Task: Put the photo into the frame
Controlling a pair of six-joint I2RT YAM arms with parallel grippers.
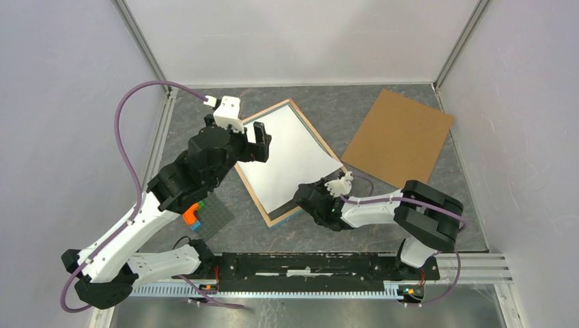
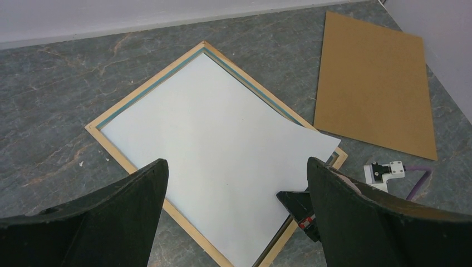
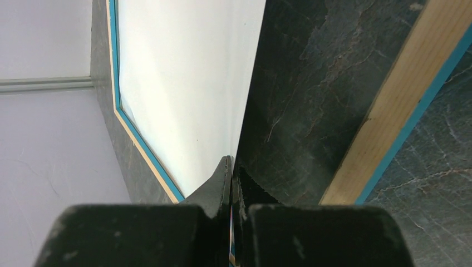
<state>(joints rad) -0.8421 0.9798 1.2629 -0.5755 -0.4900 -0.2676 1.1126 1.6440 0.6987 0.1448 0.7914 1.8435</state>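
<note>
This is a robotics lab test cell. Plain pale panels (image 1: 293, 41) wall in a small grey stone-patterned bench (image 1: 334, 102) on three sides, joined by bare aluminium posts (image 1: 140, 41). Two black-and-white robot arms (image 1: 136, 232) are bolted to a slotted metal rail (image 1: 478, 263) at the near edge, with purple cables (image 1: 130, 160) looping loose.

The frame (image 1: 251, 195) lies tilted at the centre of the table (image 1: 328, 102). The photo (image 1: 290, 160) lies on it and covers most of its opening, with one corner reaching over the frame's right rim. A backing board (image 1: 399, 137) lies flat at the upper right, near the frame but apart from it. The left end effector (image 1: 258, 143) is over the frame's upper left part. The right end effector (image 1: 306, 195) is at the photo's lower right edge. A small plate (image 1: 217, 219) carrying blocks (image 1: 193, 215) lies to the frame's lower left.
</note>
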